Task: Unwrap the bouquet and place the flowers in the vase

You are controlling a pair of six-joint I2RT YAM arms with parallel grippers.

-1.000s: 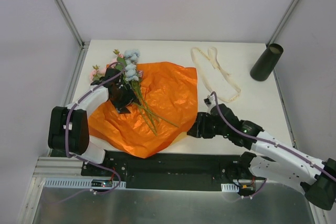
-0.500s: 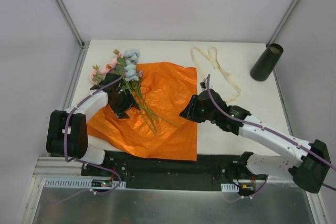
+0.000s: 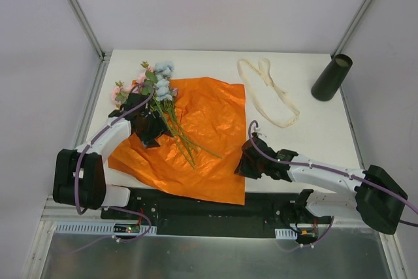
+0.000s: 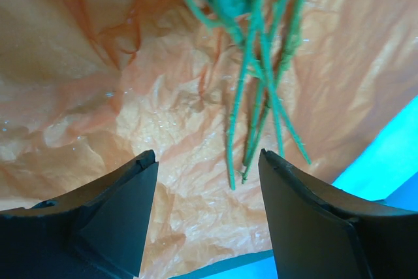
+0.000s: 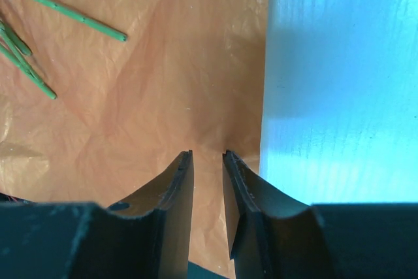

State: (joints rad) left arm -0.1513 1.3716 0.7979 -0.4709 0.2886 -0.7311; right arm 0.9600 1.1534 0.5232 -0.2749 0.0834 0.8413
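Note:
The bouquet is undone. Its orange paper (image 3: pixel 212 119) lies spread flat, and the flowers (image 3: pixel 161 78) rest on it, blooms at the far left and green stems (image 3: pixel 185 140) pointing toward me. My left gripper (image 3: pixel 149 129) hovers open over the paper (image 4: pixel 98 63), the stem ends (image 4: pixel 251 96) just ahead of its fingertips and nothing between them. At the paper's right edge my right gripper (image 3: pixel 244 161) points down; in its wrist view the right gripper (image 5: pixel 208 155) has jaws a narrow gap apart over flat paper (image 5: pixel 163 83). The dark vase (image 3: pixel 331 78) stands at the far right.
A cream ribbon (image 3: pixel 269 93) lies loose on the white table (image 3: pixel 307 142) between the paper and the vase. Metal frame posts rise at the back corners. The paper's front corner reaches the table's near edge.
My right gripper swung up over the paper, then came back to its right edge, jaws narrowing. The paper's crumpled front corner now lies spread flat. The left gripper shifted slightly.

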